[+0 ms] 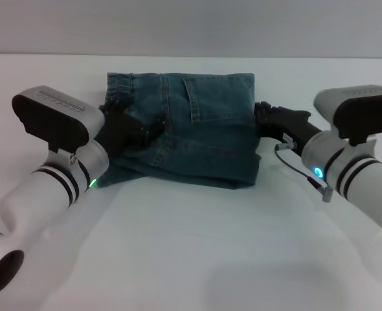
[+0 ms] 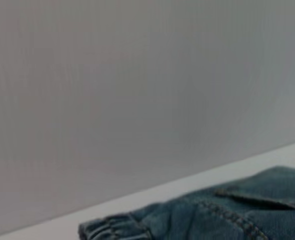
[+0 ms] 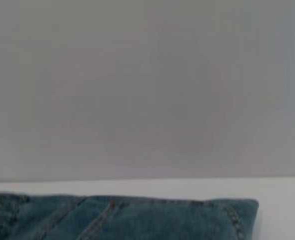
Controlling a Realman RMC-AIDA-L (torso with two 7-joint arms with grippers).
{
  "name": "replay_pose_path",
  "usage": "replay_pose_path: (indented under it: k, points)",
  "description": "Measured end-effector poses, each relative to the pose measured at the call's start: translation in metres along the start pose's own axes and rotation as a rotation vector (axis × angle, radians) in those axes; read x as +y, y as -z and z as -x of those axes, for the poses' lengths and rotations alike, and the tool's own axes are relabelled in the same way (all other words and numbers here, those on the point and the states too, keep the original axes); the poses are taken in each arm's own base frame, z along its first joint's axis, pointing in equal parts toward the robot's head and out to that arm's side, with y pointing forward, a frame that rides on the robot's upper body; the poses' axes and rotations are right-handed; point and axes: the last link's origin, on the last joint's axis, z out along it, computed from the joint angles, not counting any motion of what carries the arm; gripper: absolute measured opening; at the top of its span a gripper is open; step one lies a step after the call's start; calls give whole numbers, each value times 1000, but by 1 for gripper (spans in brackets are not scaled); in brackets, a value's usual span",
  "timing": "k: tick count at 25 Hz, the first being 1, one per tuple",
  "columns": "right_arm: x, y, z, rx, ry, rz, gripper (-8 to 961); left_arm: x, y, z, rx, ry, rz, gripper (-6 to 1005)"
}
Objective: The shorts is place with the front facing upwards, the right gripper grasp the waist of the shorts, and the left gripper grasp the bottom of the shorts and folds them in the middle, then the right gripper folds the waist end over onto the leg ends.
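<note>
The blue-green denim shorts (image 1: 191, 129) lie folded into a compact rectangle at the middle back of the white table (image 1: 191, 246), a stitched pocket facing up. The puckered waist (image 1: 118, 84) shows at their far left corner, and again in the left wrist view as a crinkled waist edge (image 2: 112, 227). I cannot pick out the leg ends in the stacked layers. My left gripper (image 1: 129, 129) rests on the shorts' left edge. My right gripper (image 1: 265, 118) sits against their right edge. The right wrist view shows only the shorts' top layer (image 3: 137, 217).
A grey wall (image 1: 191, 26) rises just behind the table's far edge. Both forearms angle in from the near corners, the left arm with its green ring (image 1: 92, 183) and the right arm with its bluish ring (image 1: 318, 172).
</note>
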Motion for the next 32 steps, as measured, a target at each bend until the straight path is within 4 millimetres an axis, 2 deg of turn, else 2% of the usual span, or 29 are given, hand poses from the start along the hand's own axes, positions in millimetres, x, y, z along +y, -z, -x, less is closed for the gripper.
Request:
replay_pose_path:
  k: [7,10,14,17,20,21,22,27,28,32]
  points:
    - [-7,23,22,-151,3,-2,27,-9,6,10,-25,0,-28,814]
    - [-7,34,33,-218,46,-10,27,-9,15,3,80,16,-35,814]
    - [-12,50,38,-283,99,-38,28,-9,26,-11,220,41,-44,814]
    - [-18,69,38,-373,128,-50,28,-18,33,-18,296,67,-94,814]
    - [-28,91,34,-479,124,-79,28,-36,38,-17,315,92,-178,814]
    - [-37,106,31,-546,126,-112,28,-42,39,-17,316,97,-201,814]
    - [-37,106,31,-546,126,-112,59,-48,41,-16,319,104,-227,814]
    - [-60,136,15,-609,140,-225,233,-70,50,-16,346,137,-323,814]
    - [-70,147,7,-603,113,-280,282,-70,51,-15,345,138,-325,814]
    - [-81,162,-4,-609,111,-335,468,-71,52,-13,337,132,-328,814]
